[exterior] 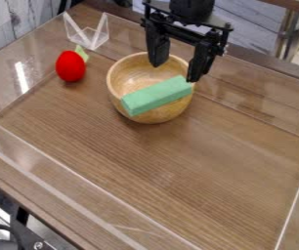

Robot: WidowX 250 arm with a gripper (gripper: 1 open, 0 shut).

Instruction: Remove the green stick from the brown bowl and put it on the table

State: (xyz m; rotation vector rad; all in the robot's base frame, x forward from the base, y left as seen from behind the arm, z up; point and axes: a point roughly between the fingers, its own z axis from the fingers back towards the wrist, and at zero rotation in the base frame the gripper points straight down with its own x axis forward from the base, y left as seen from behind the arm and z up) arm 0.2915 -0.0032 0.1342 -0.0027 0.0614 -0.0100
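Green stick (157, 96) in brown bowl (130, 78) – hand (181, 70) open above; no legible txt

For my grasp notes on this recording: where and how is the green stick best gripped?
Probably mid-length on the green stick, coming from above, jaws closing across its narrow width: it lies slanted, one end on the brown bowl's near rim, its long flat sides exposed.

A red, rounded item (70, 66) sits at the upper left, with a small yellow-green part just beside it. A clear, angular, open-framed item (87, 32) stands behind it.
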